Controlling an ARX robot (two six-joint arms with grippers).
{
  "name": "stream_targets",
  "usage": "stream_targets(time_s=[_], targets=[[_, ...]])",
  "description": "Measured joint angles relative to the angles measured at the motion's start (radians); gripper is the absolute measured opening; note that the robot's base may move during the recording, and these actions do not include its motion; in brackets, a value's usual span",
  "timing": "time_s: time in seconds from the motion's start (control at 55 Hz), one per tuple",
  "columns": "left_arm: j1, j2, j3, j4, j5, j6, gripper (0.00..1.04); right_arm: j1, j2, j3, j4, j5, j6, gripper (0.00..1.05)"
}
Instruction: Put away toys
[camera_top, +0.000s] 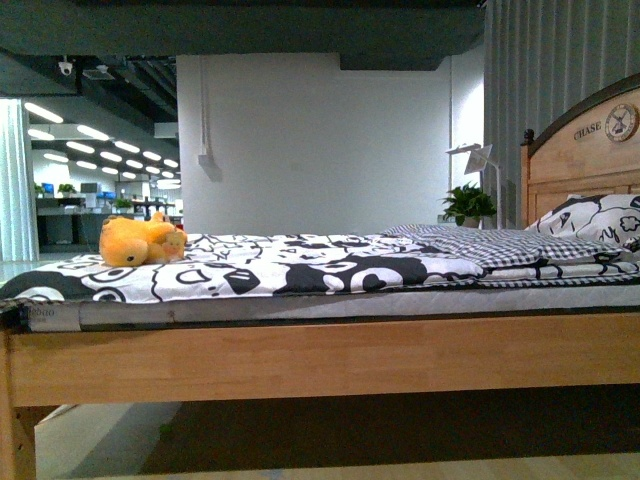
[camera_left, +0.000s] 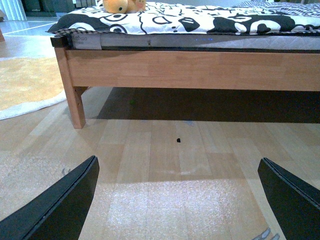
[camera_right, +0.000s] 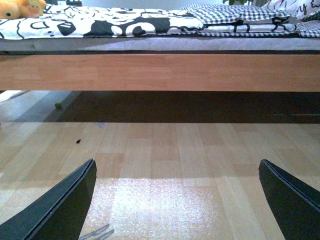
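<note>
The left gripper (camera_left: 177, 200) and the right gripper (camera_right: 177, 200) both hang low with fingers spread wide, holding nothing. Bare pale wooden floor (camera_left: 165, 150) lies open ahead of each, up to the light wooden bed rail (camera_top: 320, 355). The soft orange-yellow plush toy (camera_top: 140, 242) lies above and beyond them, near the foot-end edge of the black-and-white patterned quilt (camera_top: 300, 265), closer to the left gripper.

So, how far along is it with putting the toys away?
Nothing looks done yet: the orange plush toy lies on the bed. Nothing is in hand; the left hand and right hand hang open and empty above the floor. Reaching, grabbing and stowing it all remain.
</note>
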Motion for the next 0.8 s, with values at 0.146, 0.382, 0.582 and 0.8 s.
stream_targets(time_s=[0.146, 0.382, 0.582, 0.8], targets=[[0.000, 0.000, 0.000, 0.000, 0.000, 0.000, 0.98, 0.000, 0.000, 0.000, 0.000, 0.000, 0.000, 0.98], [0.000, 0.000, 0.000, 0.000, 0.000, 0.000, 0.98, 0.000, 0.000, 0.000, 0.000, 0.000, 0.000, 0.98], [0.000, 0.000, 0.000, 0.000, 0.000, 0.000, 0.98, 0.000, 0.000, 0.000, 0.000, 0.000, 0.000, 0.98], [0.000, 0.000, 0.000, 0.000, 0.000, 0.000, 0.98, 0.000, 0.000, 0.000, 0.000, 0.000, 0.000, 0.98]])
